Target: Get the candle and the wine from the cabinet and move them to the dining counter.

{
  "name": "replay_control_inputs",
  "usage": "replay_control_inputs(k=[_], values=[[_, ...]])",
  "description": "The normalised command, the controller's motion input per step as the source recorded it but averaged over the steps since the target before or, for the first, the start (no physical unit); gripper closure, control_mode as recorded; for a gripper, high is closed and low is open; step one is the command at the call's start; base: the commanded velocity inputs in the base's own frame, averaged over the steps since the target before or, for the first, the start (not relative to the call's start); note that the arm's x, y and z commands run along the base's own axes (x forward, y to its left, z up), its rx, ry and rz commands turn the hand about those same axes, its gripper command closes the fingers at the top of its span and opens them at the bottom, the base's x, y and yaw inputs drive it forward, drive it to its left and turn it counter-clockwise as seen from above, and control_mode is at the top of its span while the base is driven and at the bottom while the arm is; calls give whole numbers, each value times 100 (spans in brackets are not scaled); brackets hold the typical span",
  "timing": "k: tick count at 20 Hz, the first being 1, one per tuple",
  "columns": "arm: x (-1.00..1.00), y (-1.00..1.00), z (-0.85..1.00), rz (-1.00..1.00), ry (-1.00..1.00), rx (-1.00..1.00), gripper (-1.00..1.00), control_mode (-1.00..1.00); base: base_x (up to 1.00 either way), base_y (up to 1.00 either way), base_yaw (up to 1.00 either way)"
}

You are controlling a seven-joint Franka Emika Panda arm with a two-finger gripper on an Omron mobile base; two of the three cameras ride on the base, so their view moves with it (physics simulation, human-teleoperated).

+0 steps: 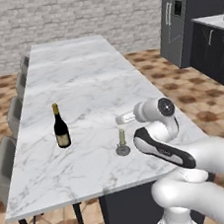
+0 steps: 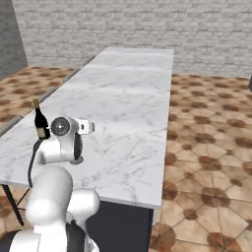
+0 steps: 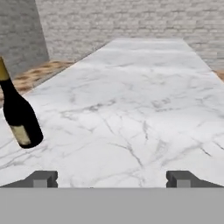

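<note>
Grey stools (image 1: 8, 141) line the left long side of the dining counter (image 1: 79, 73), tucked under the marble edge. On the marble, left of centre in the left base view, the wine (image 1: 60, 126) stands upright, gold neck up, tan label facing the camera, with bare marble all round it. Right of it, well apart and nearer the close end of the counter, the candle (image 1: 122, 143) stands upright in its round dark holder, touching nothing. Just beside and above the candle is the white hand of the arm; the gripper (image 3: 112, 178) has its fingertips (image 3: 41, 178) spread wide with only bare marble between them, holding nothing. In the hand view the wine shows at the left edge, leaning in the frame because the camera is tilted, and the long marble top runs away ahead. The candle is hidden from the right base view by the arm's wrist; the wine (image 2: 41, 120) shows there just left of the wrist. Further right in the left base view, across a strip of patterned brown floor tiles (image 1: 181, 90), stand a tall dark grey fridge (image 1: 174, 19) and dark base units (image 1: 215, 46) with a pale worktop. A pale brick wall (image 1: 72, 14) closes the far end.
</note>
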Motion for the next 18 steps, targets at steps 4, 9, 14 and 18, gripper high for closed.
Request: replay_control_inputs(k=[4, 9, 14, 18], values=[[-55, 0, 36, -38, 29, -1, -100, -100, 0, 0, 0], [-62, -7, 27, -41, 27, 0, -100, -100, 0, 0, 0], [-68, -47, 46, -26, 29, 0, -100, -100, 0, 0, 0], [-73, -66, 45, -3, 24, 0, -100, -100, 0, 0, 0]])
